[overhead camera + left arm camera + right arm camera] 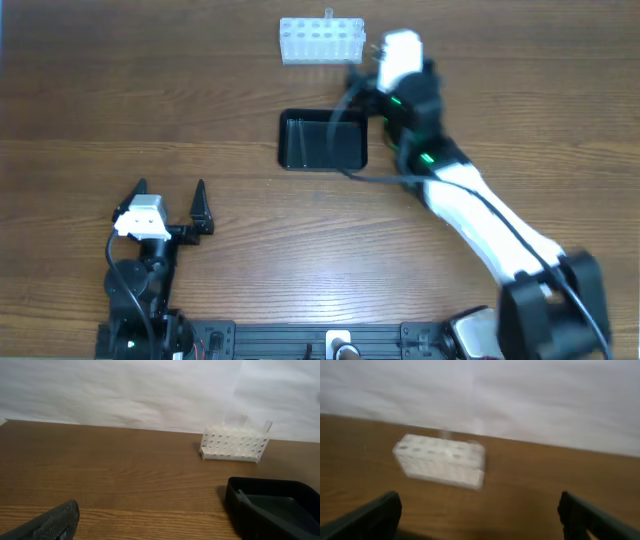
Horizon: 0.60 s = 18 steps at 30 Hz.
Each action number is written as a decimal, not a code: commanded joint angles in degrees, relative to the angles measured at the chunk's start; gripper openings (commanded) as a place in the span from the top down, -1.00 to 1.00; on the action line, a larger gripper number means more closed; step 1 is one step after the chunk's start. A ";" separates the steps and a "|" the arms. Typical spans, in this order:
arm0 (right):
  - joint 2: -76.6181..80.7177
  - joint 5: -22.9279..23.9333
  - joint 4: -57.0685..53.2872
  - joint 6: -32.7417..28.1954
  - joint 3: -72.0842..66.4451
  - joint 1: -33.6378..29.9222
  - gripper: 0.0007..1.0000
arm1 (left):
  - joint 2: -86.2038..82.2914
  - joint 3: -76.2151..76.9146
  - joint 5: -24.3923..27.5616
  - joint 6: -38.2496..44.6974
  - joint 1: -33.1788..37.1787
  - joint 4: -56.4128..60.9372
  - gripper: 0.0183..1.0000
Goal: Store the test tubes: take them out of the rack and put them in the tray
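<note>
The white rack (pixel 320 42) stands at the far edge of the table (pixel 150 100) and holds two clear test tubes (pixel 243 420) upright at its back row. The black tray (pixel 290 140) sits just in front of it; I cannot tell what, if anything, is in the tray. The right tool (pixel 480 515) is beside the rack, spread wide and empty. The left tool (pixel 170 190) is well apart from both, also spread wide and empty.

A brown wood-grain table (pixel 150 110) runs back to a plain white wall (pixel 125 390).
</note>
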 commanded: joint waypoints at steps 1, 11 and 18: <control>11.82 5.57 -4.57 5.20 13.46 5.01 -0.98 | -0.42 -0.24 0.59 0.68 0.35 -0.22 -1.00; 32.13 13.77 -18.58 11.30 39.19 6.80 -0.99 | -0.42 -0.24 0.59 0.68 0.35 -0.22 -1.00; 40.57 13.75 -18.84 11.28 48.24 5.92 -0.98 | -0.42 -0.24 0.57 0.68 0.35 -0.22 -1.00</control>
